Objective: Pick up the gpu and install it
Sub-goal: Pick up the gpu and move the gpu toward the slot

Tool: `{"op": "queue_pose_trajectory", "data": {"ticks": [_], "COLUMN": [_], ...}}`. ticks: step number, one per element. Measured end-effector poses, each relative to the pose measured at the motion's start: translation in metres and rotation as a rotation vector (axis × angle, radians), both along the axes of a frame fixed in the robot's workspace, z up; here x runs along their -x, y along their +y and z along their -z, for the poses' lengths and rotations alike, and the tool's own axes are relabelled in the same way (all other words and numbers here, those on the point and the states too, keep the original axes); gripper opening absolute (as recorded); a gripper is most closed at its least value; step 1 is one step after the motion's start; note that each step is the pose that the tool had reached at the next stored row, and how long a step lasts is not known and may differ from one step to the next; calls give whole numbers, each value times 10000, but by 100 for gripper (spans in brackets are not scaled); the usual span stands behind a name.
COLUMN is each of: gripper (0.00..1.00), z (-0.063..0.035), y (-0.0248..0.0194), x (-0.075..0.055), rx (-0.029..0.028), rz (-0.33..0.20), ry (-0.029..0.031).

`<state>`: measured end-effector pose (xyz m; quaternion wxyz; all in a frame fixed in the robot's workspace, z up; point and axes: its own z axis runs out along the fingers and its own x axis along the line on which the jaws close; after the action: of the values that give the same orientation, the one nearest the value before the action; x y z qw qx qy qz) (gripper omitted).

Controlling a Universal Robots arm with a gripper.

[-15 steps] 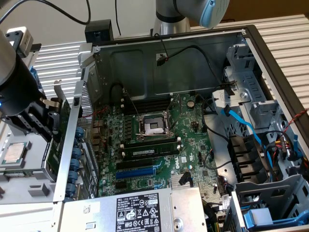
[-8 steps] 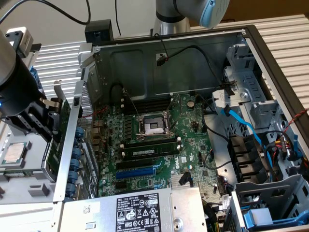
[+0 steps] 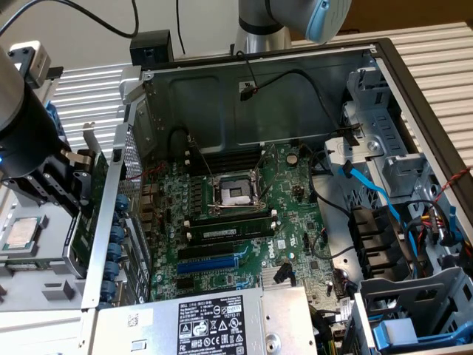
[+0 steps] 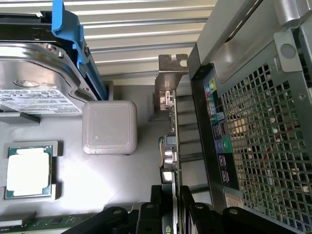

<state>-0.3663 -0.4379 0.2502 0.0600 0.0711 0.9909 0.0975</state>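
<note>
The gpu (image 4: 172, 141) appears edge-on in the wrist view as a thin green board with small parts along it, its silver end bracket (image 4: 172, 64) at the far end. My gripper (image 4: 173, 196) is shut on it, one black finger on each face. In the exterior view the gripper (image 3: 80, 176) and the gpu (image 3: 97, 164) are outside the open computer case, close beside its rear wall (image 3: 111, 222) on the exterior view's left. The green motherboard (image 3: 295, 222) lies inside the case, with a blue slot (image 3: 211, 264) near the power supply.
The case's perforated rear wall (image 4: 263, 146) stands right next to the card. A grey tray (image 4: 117, 180) holds a processor chip (image 4: 28, 171), a grey block (image 4: 108, 127) and a hard drive (image 4: 39, 83) in a blue carrier. Cables (image 3: 369, 192) and drive cages crowd the case's right side.
</note>
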Motion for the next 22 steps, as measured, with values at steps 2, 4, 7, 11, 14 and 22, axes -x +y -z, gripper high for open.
{"op": "queue_pose_trajectory", "data": {"ticks": [2,4,7,11,14,22], "gripper": [27,27,27,27,27,27], "z": [0,0,-1,-15,-49,-124], "y": [0,0,0,0,0,-3], "x": [0,0,0,0,1,4], "rx": [-17,-42,-78,-130,-156,-213], "rz": [0,0,0,0,1,0], "ry": [-1,-1,0,-1,-1,-1]}}
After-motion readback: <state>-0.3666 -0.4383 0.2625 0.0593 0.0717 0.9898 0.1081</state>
